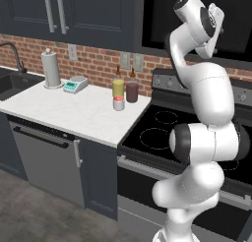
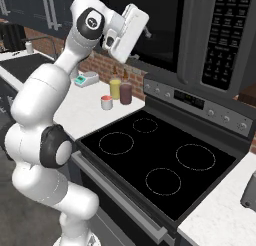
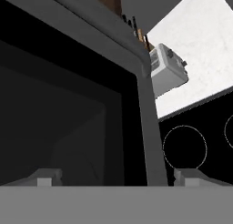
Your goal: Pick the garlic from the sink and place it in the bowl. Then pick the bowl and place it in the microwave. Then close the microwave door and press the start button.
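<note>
A: Standing by the stove (image 2: pixel 160 160), I see the white arm (image 1: pixel 206 137) reared up high, its gripper (image 3: pixel 118 176) raised to the microwave (image 2: pixel 200 35) that hangs above the cooktop.

B: How do the jaws stand?

A: Spread wide and released. In the hand view the two fingertips (image 3: pixel 45 177) sit far apart at the bottom edge, with nothing between them.

B: And the microwave door (image 3: pixel 148 127)?

A: In the hand view a grey frame edge runs down between a dark window on one side and the cooktop with its burner rings on the other. Whether the door is fully closed I cannot tell. In the right base view the control panel (image 2: pixel 227 37) with its rows of buttons sits on the microwave's right side.

B: The bowl and the garlic?

A: The glass is too dark to make out anything behind it.

B: The sink (image 1: pixel 15 83)?

A: Far to the left in the left base view, a black basin with a curved faucet (image 1: pixel 14 54), well apart from the arm.

B: What lies on the counter (image 1: pixel 78 113)?

A: A paper towel roll (image 1: pixel 50 68), a small kitchen scale (image 1: pixel 75 84), a yellow jar (image 1: pixel 118 88), a dark jar (image 1: pixel 132 91) and a small red-topped cup (image 1: pixel 118 103). A toaster (image 3: pixel 166 70) stands on the other counter, beyond the stove.
</note>
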Robot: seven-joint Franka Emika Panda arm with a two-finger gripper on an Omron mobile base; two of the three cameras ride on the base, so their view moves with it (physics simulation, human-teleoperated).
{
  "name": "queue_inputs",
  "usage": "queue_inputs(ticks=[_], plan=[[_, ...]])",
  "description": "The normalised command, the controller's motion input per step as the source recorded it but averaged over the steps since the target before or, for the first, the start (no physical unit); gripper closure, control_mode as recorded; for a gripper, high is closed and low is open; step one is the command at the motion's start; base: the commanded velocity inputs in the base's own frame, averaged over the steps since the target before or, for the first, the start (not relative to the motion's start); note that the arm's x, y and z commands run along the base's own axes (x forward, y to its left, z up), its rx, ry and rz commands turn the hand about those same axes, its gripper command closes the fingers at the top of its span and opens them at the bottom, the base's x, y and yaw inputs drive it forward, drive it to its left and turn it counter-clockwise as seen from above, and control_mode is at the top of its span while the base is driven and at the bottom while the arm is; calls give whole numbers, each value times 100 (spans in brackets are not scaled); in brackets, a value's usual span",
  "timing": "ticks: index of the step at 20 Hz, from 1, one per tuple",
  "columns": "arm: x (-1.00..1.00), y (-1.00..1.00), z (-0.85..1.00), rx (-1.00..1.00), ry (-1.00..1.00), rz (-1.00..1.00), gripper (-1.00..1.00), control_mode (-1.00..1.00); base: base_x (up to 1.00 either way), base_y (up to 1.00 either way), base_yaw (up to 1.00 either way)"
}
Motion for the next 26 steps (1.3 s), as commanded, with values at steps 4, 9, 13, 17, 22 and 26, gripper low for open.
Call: queue_inputs(ticks=[4, 9, 13, 17, 22, 26], plan=[[55, -39, -2, 1, -4, 5, -100, -100, 0, 0, 0], [63, -37, -4, 1, -2, 5, -100, -100, 0, 0, 0], [63, -31, -11, 0, -2, 5, -100, -100, 0, 0, 0], [-35, 4, -3, 0, -4, 0, -100, -100, 0, 0, 0], [-100, 12, 0, 0, -19, 6, -100, -100, 0, 0, 0], [-100, 17, 0, 0, -7, 12, -100, -100, 0, 0, 0]])
